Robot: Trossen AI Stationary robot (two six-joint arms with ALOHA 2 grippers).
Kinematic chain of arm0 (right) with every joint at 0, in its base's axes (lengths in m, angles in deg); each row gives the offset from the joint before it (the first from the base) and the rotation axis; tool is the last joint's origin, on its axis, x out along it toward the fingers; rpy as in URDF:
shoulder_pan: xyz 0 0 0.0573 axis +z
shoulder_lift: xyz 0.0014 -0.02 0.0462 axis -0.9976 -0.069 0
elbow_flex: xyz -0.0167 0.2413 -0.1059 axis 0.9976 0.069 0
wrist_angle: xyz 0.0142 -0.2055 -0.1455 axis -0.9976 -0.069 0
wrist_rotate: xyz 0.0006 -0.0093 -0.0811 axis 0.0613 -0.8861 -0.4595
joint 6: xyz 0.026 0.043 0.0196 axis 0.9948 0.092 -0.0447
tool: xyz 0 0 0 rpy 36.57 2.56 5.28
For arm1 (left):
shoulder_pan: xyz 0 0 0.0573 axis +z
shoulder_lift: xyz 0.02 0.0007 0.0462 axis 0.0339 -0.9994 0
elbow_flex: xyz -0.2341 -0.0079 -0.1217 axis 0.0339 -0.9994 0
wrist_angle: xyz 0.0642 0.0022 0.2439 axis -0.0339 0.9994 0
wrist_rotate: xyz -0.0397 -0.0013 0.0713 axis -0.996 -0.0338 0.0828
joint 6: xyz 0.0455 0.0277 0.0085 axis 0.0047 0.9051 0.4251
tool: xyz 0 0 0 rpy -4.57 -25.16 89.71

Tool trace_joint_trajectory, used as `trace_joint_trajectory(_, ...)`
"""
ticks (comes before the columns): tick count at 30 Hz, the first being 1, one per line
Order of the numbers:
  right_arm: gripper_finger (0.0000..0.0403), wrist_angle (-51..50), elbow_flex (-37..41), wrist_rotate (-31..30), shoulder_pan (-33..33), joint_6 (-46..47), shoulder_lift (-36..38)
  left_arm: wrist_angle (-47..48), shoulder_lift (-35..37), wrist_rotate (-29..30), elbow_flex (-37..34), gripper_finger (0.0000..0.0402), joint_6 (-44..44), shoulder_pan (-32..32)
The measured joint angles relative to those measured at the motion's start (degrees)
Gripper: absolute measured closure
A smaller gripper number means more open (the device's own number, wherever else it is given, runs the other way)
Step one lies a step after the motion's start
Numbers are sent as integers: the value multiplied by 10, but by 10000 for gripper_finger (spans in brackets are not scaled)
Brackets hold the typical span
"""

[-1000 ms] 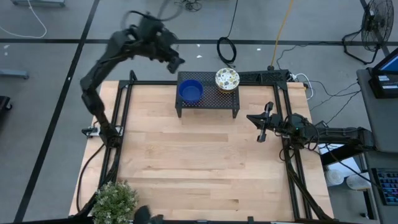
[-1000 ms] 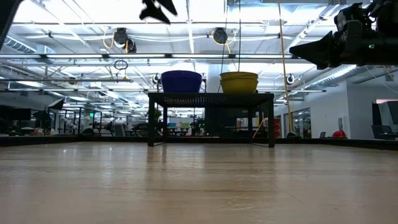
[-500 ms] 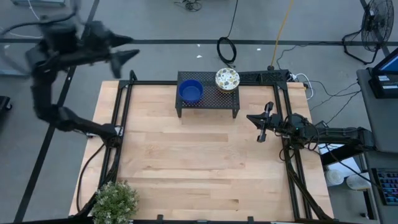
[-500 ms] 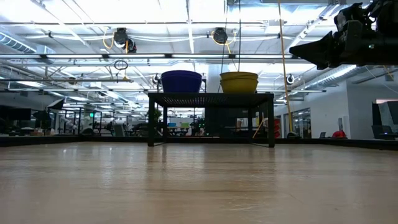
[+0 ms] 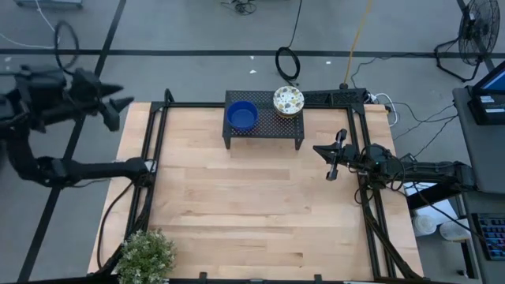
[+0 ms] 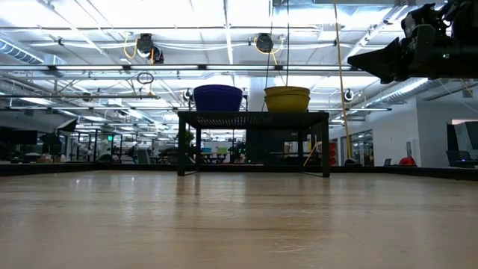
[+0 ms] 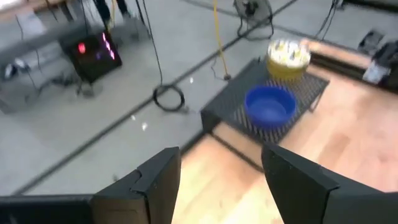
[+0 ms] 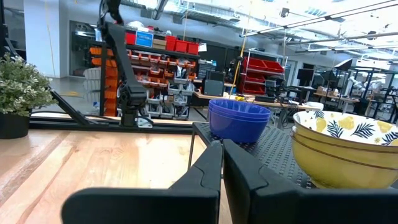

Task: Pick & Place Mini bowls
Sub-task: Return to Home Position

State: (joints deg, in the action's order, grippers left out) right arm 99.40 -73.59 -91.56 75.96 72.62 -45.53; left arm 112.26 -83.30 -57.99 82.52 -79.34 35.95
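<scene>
Blue bowls [image 5: 241, 116] stacked on the far shelf [image 5: 265, 123], well apart from the left gripper [image 5: 118, 106], fingers spread. The right gripper [image 5: 332, 170] is pressed together.

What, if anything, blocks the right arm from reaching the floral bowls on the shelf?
Probably nothing, so yes: the right tool, shut, faces the shelf across bare table, and the floral bowls sit uncovered at its nearer end.

The left gripper [image 5: 118, 101], off the table's [image 5: 252, 213] far left corner, is showing only as a blur, the blue mini bowls [image 5: 242, 116] and floral mini bowls [image 5: 288, 100] are nesting too tightly on the shelf [image 5: 264, 130] to count from above, and the right wrist view's edge is cropping part of the floral ones.
</scene>
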Motion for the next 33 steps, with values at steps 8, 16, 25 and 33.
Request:
trace_joint_trajectory(8,401,0,0,0,0,0,0,-129,149,55,-345,174,-31,0)
trace_joint_trajectory(16,401,0,0,0,0,0,0,-435,207,67,-642,174,-50,0)
trace_joint_trajectory(25,401,0,0,0,0,0,0,-697,270,68,-817,174,-27,12)
trace_joint_trajectory(33,401,0,0,0,0,0,0,-682,454,70,-813,174,5,23)
